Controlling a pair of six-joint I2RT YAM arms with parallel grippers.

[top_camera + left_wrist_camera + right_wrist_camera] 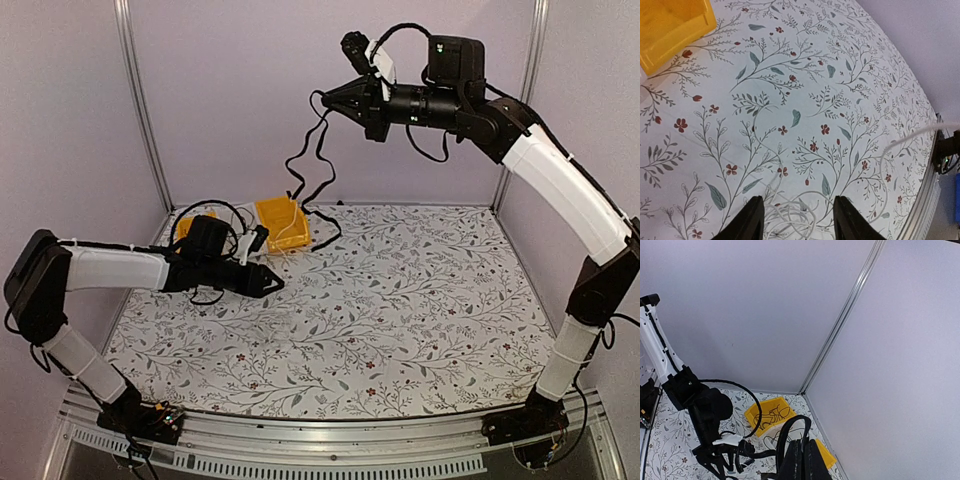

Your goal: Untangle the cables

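Observation:
My right gripper [330, 100] is raised high at the back, shut on a black cable [305, 165] that hangs down to a yellow bin [280, 222]. In the right wrist view the fingers [804, 441] are closed on a loop of that cable [785, 432]. My left gripper [275, 285] is low over the table at the left, open. In the left wrist view a coiled white cable [790, 215] lies on the table between the open fingers [797, 199]; one strand runs off to the right [910, 137].
A second yellow bin [188, 225] sits behind the left arm; in the right wrist view one bin [770, 412] holds several black cables. A bin corner shows in the left wrist view [670, 30]. Walls enclose the floral table [400, 320] at back and sides.

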